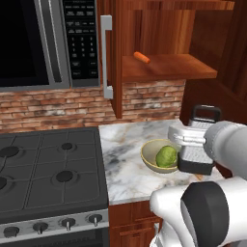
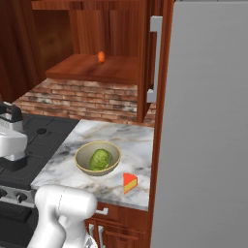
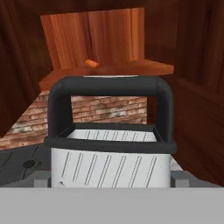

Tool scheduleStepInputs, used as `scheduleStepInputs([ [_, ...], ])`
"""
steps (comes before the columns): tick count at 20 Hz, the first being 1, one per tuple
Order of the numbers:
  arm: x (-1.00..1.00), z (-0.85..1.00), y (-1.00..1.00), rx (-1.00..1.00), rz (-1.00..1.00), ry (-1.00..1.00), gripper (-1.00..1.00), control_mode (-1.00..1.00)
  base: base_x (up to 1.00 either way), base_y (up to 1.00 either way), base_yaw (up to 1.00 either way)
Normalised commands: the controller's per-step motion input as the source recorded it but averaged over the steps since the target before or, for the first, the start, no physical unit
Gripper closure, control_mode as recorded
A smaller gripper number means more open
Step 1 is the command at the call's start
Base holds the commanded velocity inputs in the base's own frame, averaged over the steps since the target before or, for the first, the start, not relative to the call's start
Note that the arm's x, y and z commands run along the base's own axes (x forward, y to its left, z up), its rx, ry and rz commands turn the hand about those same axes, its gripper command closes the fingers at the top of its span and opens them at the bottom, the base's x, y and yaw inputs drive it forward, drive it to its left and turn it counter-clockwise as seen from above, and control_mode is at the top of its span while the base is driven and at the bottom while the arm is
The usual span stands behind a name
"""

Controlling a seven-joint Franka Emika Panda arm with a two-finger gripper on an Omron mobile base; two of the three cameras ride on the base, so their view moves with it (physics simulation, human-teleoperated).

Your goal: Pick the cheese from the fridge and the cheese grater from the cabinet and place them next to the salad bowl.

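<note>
My gripper is shut on the silver cheese grater, holding it upright in the air, near the front of the counter. In the hand view the grater with its black top handle stands between the fingertips. The right base view shows the grater at the left edge. The salad bowl with a green lettuce head sits on the marble counter. The cheese lies on the counter just right of the bowl, near the front edge. The fridge is shut. The cabinet stands open.
An orange carrot lies on the cabinet's wooden shelf. The open cabinet door with its silver handle hangs above the counter's left part. A black stove is left of the counter, with a microwave above it.
</note>
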Motion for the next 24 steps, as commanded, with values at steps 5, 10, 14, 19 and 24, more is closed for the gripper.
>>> scheduleStepInputs([
  [5,0.01,-0.47,0.15,0.00,0.00,-0.05,1.00,-1.00,0.00,0.00,0.00],
  [10,0.00,-0.66,0.09,-0.03,0.00,-0.06,1.00,-1.00,0.00,0.00,0.00],
  [14,0.00,-0.54,0.01,-0.01,0.00,-0.09,1.00,-1.00,0.00,0.00,0.00],
  [19,0.00,-0.50,0.09,-0.02,0.00,-0.10,1.00,-1.00,0.00,0.00,0.00],
  [24,0.00,-0.37,0.31,-0.05,0.00,-0.19,1.00,-1.00,0.00,0.00,0.00],
])
